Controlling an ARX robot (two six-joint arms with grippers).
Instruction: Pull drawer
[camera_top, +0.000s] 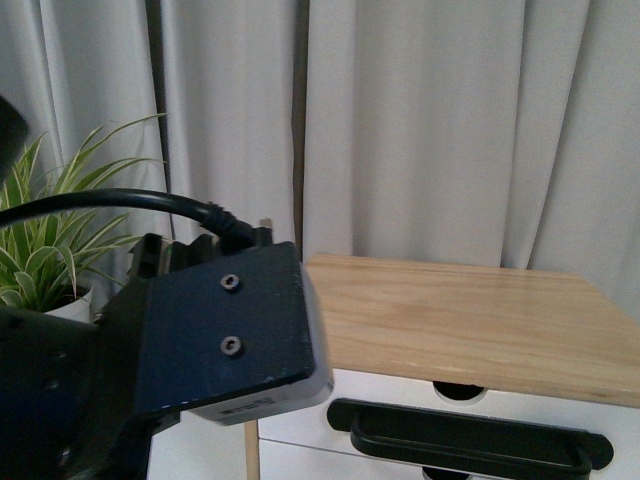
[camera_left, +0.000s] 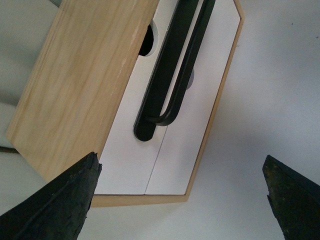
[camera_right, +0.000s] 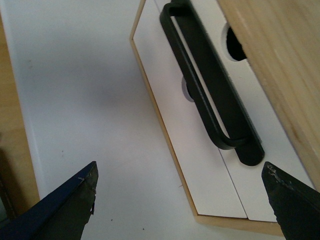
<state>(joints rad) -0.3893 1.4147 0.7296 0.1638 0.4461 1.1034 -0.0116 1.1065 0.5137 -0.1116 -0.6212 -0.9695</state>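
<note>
Drawer (camera_top: 395, 395) w/ black bar handle (camera_top: 470, 438) sits just under wood top board (camera_top: 470, 320), lower right in front view. L gripper (camera_left: 180, 167) & R gripper (camera_right: 180, 172): fingers spread wide, empty, apart from handle. Plant (camera_top: 40, 250) far left.

Front view: body-mounted, facing forward and slightly down; dark blue arm housing with black cable (camera_top: 225, 335) very near, blocking lower left; light wooden cabinet top board (camera_top: 470, 315) close beyond.
Left wrist view: near, looking steeply along white drawer front with long black bar handle (camera_left: 125, 155), between wide-set tips of left claw (camera_left: 180, 200).
Right wrist view: likewise through right claw (camera_right: 180, 200), from opposite end.
Shared by all three: that drawer front and top board.
</note>
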